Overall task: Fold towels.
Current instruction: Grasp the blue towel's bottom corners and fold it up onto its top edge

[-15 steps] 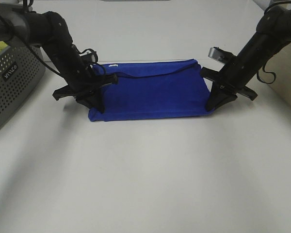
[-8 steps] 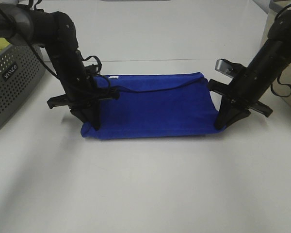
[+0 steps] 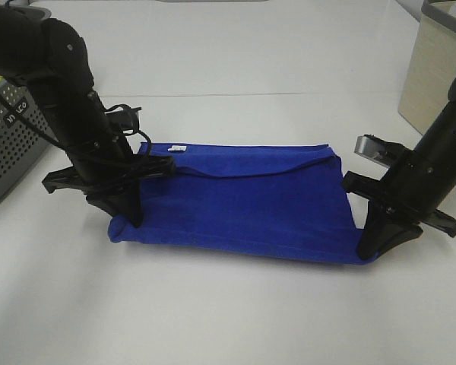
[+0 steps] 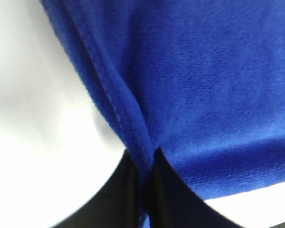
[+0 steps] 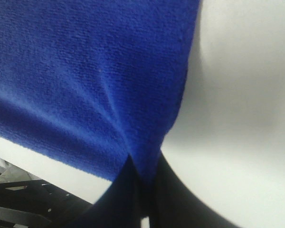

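We had the blue towel [image 3: 243, 201] lying lengthwise on the white bench [image 3: 228, 319] between the two arms. It was doubled over, with the upper layer's edge curving along near the far side. The small white tag [image 3: 177, 148] sat at the far left corner. The left gripper [image 3: 131, 219] was closed tight on the towel's near left corner; in the left wrist view the stitched hem ran straight in between the black fingers [image 4: 123, 199] with no gap. The right gripper [image 3: 367, 249] was clamped the same way on the near right corner, the cloth creased where it entered the fingers [image 5: 175, 199]. Both grippers pointed down at the bench, and we couldn't tell whether the pinched corners touched the surface. A grey perforated basket [image 3: 7, 144] stood at the left edge behind the left arm and a beige box [image 3: 433, 68] at the far right, both apart from the towel.
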Robot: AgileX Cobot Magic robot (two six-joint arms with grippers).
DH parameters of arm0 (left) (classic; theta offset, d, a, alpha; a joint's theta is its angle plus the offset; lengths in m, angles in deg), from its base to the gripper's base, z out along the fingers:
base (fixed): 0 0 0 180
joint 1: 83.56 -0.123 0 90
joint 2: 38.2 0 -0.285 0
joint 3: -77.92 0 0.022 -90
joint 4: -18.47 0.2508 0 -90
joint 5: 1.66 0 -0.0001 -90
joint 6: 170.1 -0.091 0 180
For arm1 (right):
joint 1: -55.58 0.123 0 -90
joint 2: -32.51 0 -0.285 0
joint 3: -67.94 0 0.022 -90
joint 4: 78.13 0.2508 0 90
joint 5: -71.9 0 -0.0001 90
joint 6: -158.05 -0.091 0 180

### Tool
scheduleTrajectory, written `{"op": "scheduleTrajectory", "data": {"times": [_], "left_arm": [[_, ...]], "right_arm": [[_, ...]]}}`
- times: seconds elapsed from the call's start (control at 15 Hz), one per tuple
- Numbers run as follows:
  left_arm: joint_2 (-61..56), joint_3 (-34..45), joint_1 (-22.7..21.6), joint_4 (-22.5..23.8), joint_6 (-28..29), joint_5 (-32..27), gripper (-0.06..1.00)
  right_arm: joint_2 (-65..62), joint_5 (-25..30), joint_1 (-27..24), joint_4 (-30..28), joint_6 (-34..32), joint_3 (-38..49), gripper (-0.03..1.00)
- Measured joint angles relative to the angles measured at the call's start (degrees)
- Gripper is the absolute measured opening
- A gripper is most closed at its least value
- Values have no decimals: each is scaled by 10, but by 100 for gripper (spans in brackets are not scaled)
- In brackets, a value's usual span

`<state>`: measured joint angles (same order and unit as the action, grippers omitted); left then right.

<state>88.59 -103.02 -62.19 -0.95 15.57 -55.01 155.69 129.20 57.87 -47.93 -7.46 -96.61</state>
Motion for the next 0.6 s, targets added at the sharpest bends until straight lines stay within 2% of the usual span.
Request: {"op": "scheduleTrajectory", "data": {"times": [0.2,0.33,0.6], "left_arm": [[-2,2,0,-14,0,26,5],[-2,-15,0,-15,0,39,5],[21,-110,-18,-15,18,69,5]], "right_arm": [[-2,-5,0,7,12,-35,2],[-2,-8,0,16,15,-95,2],[29,-11,0,22,15,-229,2]]}}
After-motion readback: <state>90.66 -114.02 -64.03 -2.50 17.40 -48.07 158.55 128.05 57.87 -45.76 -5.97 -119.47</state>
